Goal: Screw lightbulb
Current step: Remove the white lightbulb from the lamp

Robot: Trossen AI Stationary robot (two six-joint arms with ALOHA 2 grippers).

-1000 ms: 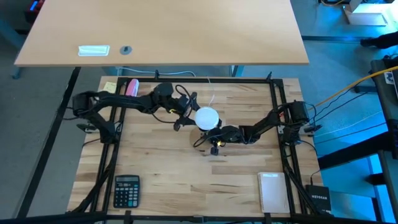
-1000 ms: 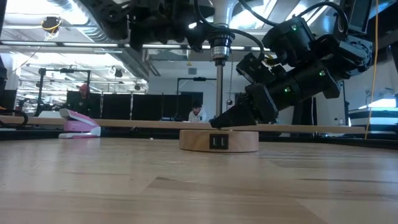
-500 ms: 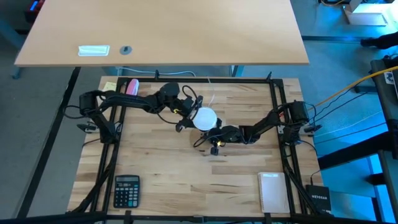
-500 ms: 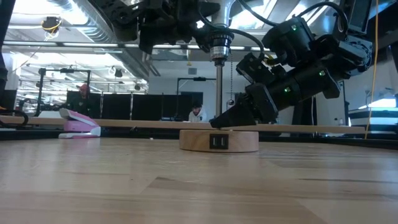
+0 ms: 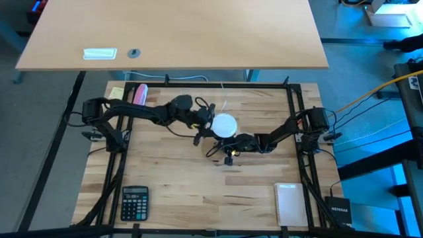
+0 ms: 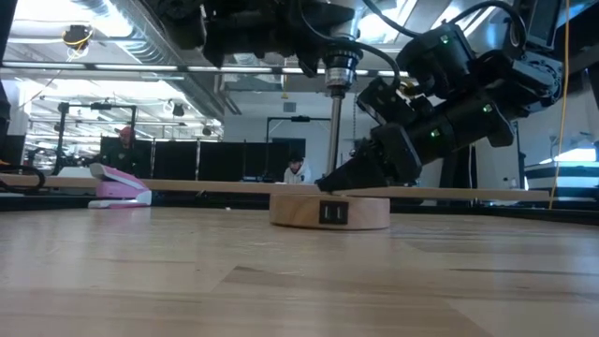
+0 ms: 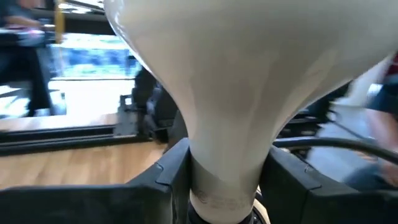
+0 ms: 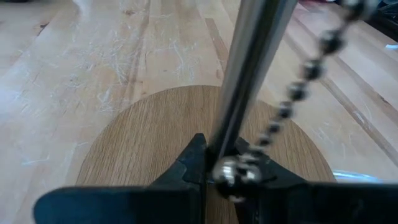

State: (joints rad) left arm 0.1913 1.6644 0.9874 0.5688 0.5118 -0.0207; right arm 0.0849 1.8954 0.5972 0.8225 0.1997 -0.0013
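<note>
The only legible text is "NETGEAR" on the black box (image 5: 338,210) on the right edge of the table.

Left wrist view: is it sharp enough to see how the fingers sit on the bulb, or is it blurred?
Left wrist view: lightbulb fills the frame, neck sharp between dark fingers; room behind smeared. Right wrist view: metal pole and bead chain soft, wooden base clearer.

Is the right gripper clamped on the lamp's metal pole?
Yes, in the right wrist view the right gripper is closed around the metal pole just above the wooden base.
</note>
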